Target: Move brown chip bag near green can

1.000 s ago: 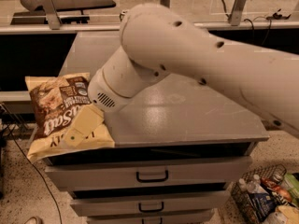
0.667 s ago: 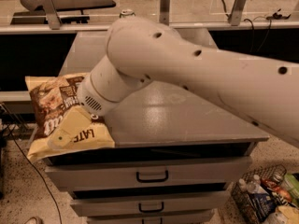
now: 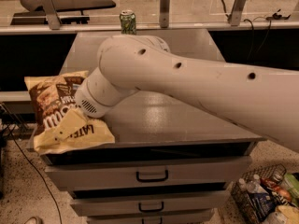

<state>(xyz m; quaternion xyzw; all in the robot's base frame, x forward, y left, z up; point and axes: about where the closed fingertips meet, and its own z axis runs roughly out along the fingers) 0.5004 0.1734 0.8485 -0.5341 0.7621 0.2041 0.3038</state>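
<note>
The arm (image 3: pixel 210 92) enters from the right of the brown chip bag (image 3: pixel 52 107) and runs toward it as one thick, pale, tube-shaped link with small round holes along its side. Above and to the right of the bag, the link bends at a rounded joint (image 3: pixel 126 55) and turns downward. The cylindrical wrist housing (image 3: pixel 93 99) – vented at its end – sits against the bag's right edge. The gripper lies beyond this housing on the bag side, visible over the bag.
</note>
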